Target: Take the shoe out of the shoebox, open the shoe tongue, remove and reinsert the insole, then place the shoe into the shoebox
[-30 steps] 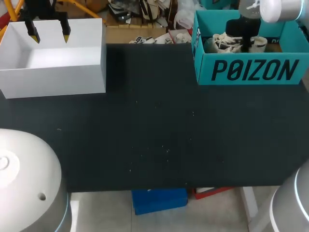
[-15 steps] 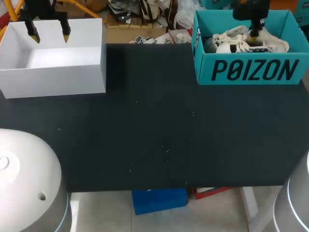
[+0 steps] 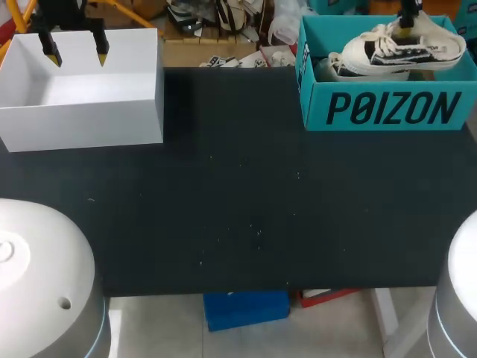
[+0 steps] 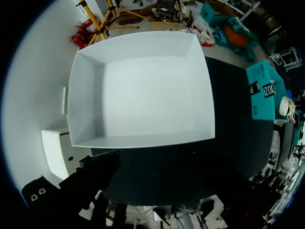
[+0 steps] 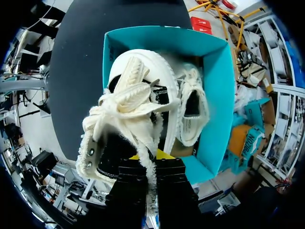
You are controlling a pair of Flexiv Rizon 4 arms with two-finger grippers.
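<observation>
**Step 1: Taking the Shoe Out of the Shoebox**

At the left, the left pincer point(image 3: 75, 54) is hanging over the open white box point(image 3: 82, 123) with its yellow tips apart and nothing between them. It is playing no part in this step. Across the middle, the dark desk point(image 3: 238, 201) is offering a broad landing area between the white box and the teal shoebox point(image 3: 387, 110) at the far right.

The shoe point(image 3: 406, 54) is hanging above the shoebox, with its sole roughly level with the rim and its toe pointing towards the middle of the desk. The right pincer point(image 5: 150, 155) is clamped on the shoe at the middle, near the collar, with its tips close together and loose laces trailing around them. A second shoe point(image 5: 190, 112) is lying inside the shoebox beside the held one.

Judged procedure for the step in hand:

1. Raise the shoe until the sole and the hanging laces are clearing the front wall of the shoebox. A snagged lace is likely to drag the shoebox or the second shoe.
2. Carry the shoe towards the middle of the desk, where both arms are likely to be reaching it.
3. Set it down sole first and upright, so the tongue is facing up for the next step.
4. Hold the clamp firmly. A grip at the middle leaves the toe free to swing or droop.
</observation>
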